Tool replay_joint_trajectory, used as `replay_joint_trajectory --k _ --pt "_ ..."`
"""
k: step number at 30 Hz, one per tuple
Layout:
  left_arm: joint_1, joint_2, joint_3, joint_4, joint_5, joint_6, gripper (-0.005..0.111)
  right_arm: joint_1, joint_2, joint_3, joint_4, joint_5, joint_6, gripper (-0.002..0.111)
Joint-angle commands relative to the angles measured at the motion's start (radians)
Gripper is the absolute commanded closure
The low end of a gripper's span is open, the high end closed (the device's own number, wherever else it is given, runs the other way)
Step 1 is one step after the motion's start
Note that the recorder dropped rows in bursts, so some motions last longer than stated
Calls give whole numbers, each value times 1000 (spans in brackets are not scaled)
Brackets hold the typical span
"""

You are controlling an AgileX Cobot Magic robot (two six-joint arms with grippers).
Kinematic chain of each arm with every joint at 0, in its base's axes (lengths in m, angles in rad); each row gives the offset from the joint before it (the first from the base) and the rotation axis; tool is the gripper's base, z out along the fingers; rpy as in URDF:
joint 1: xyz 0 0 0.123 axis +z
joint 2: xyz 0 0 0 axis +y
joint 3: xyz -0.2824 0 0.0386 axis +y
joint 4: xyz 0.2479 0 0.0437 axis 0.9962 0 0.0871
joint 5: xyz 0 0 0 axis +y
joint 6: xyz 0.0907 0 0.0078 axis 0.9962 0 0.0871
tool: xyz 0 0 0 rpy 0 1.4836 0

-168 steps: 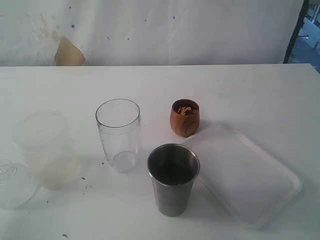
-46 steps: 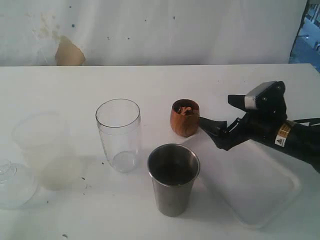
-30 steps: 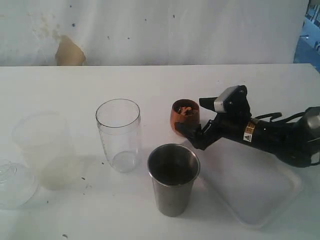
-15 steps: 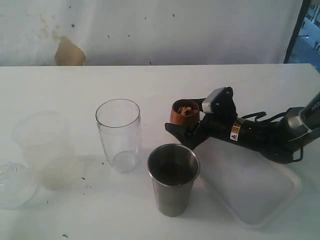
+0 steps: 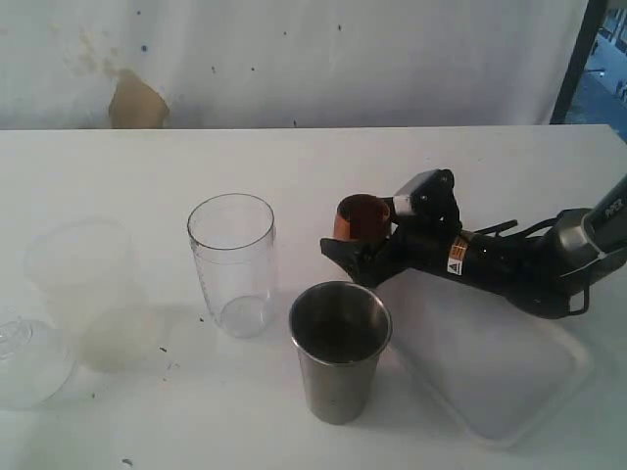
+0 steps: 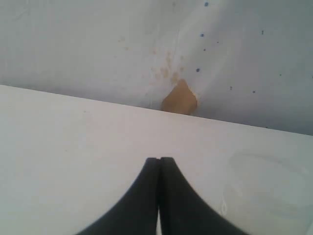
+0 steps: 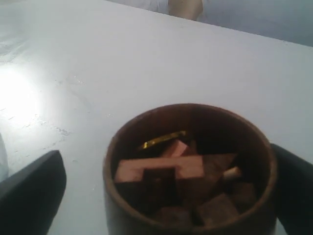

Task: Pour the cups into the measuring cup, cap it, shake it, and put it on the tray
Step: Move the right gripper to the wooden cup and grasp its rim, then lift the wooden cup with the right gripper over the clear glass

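You're on the first pickup. Your right tool [image 7: 161, 196] straddles the small rounded brown wooden cup [image 5: 361, 217], which stands at frame centre on the table [image 5: 294, 157], with the fingers apart and not yet clamped. Next, close, lift, and tip it over the tall clear measuring cylinder [image 5: 232, 262] left of centre. Your left tool [image 6: 159, 164] is pressed together. Half a second ago the right tool reached less far around the cup.

White table [image 5: 470, 166], measuring cup [image 5: 233, 264], steel tumbler [image 5: 339, 352], tray [image 5: 490, 377], frosted cup [image 5: 88, 294], cap [image 5: 24, 357]
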State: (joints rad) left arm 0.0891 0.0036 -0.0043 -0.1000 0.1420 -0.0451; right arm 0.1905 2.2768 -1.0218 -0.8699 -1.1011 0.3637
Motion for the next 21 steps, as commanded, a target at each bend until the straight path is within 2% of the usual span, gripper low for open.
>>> replay_joint_trajectory --k 1,5,10,13,21 --pt "4 -4 4 5 -11 2 107 6 0 -3 46 -2 29 3" --pt "4 -4 4 5 -11 2 107 22 0 -3 52 17 29 3" --pt "4 -4 4 5 -11 2 107 58 0 -3 101 43 -77 3" --pt "4 -4 4 5 -11 2 107 58 0 -3 176 48 -70 3" --pt "4 -4 4 5 -11 2 107 58 0 -3 162 38 -60 3"
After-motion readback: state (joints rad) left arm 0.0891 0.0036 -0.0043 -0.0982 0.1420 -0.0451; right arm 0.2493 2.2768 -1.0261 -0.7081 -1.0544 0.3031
